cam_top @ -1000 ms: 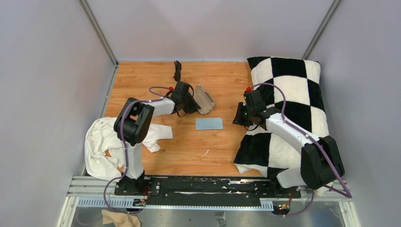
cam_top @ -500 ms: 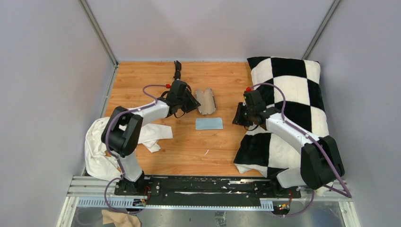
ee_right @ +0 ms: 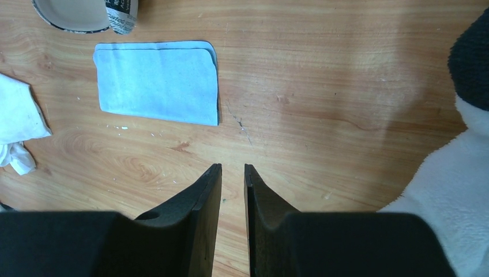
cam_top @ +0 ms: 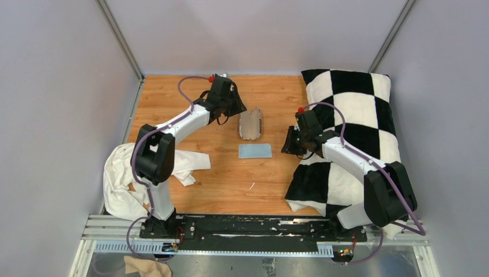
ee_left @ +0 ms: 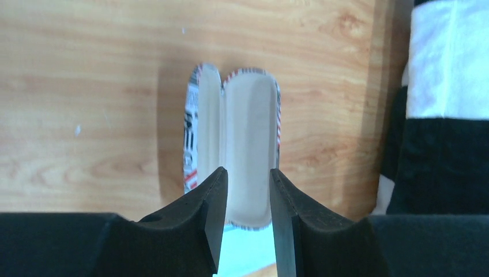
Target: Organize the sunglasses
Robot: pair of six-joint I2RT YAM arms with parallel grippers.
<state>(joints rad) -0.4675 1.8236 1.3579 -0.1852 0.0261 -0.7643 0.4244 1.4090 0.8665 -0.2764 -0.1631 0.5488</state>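
The sunglasses are hidden; my left arm reaches over the far part of the table. The tan-grey case [cam_top: 251, 124] lies open on the wood, its pale inside [ee_left: 251, 138] facing up and its striped rim [ee_right: 86, 14] showing. My left gripper [cam_top: 236, 108] hovers just behind the case, jaws open [ee_left: 248, 170] with nothing between them. A light-blue cloth [cam_top: 255, 151] lies flat in front of the case [ee_right: 157, 82]. My right gripper [cam_top: 290, 144] hangs over bare wood to the right of the cloth, its jaws a narrow gap apart [ee_right: 233, 166] and empty.
A black-and-white checkered pillow [cam_top: 352, 115] fills the right side, under my right arm. A crumpled white garment [cam_top: 124, 179] lies at the left edge near the left arm's base. Grey walls close in the table on three sides.
My left gripper has let go of the case and opened. The case now lies flat and open. The left arm has swung toward the far edge, covering the sunglasses. The right arm has barely moved.
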